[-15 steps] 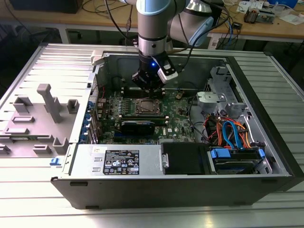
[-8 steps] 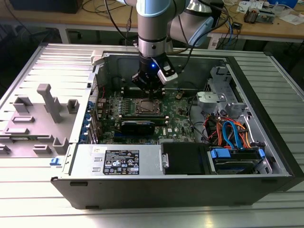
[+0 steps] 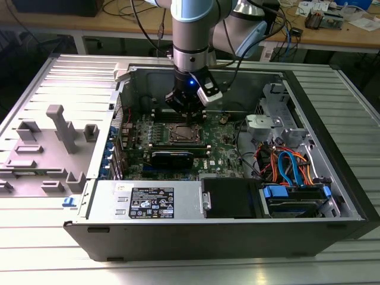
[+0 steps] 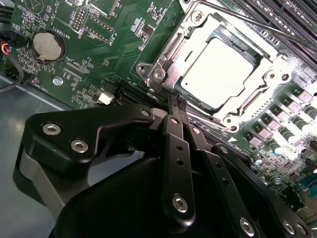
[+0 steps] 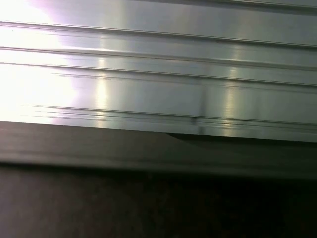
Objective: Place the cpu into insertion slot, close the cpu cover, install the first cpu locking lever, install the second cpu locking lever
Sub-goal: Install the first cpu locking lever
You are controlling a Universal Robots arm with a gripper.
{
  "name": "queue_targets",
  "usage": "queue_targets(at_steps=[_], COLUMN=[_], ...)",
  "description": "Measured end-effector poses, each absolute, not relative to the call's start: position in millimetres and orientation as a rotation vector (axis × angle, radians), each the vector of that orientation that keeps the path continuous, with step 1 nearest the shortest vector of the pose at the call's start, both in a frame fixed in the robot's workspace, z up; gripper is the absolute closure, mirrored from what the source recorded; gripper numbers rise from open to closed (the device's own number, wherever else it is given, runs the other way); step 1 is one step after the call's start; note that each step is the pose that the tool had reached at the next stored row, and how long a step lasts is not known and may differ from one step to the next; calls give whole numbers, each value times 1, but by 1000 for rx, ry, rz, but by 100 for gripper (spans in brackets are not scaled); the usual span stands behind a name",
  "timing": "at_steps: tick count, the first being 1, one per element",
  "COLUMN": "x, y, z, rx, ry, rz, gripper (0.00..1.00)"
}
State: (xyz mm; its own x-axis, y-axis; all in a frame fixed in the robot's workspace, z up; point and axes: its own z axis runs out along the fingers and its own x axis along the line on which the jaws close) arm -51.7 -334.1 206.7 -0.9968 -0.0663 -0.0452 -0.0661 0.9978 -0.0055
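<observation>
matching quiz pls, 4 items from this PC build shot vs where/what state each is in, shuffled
1. small square silver-grey cpu
2. thin silver metal cpu cover
3. black gripper
4. round silver coin battery

A. fingers together, tips at the socket's edge
B. seated in the socket
C. down around the chip
D. on the green board, apart from the socket

Pairs: 1-B, 2-C, 3-A, 4-D

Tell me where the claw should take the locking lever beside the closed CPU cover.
Probably from above, at the free end of the locking lever: it is a thin wire rod running along the cpu cover, which lies flat over the cpu. The claw sits at the opposite edge.
</observation>
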Motion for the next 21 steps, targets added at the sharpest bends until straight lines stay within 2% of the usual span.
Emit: queue_targets(at_steps=[21], x=[-46], y=[-334], z=[206], rx=[-103], ry=[3096], rz=[-6], gripper=[89])
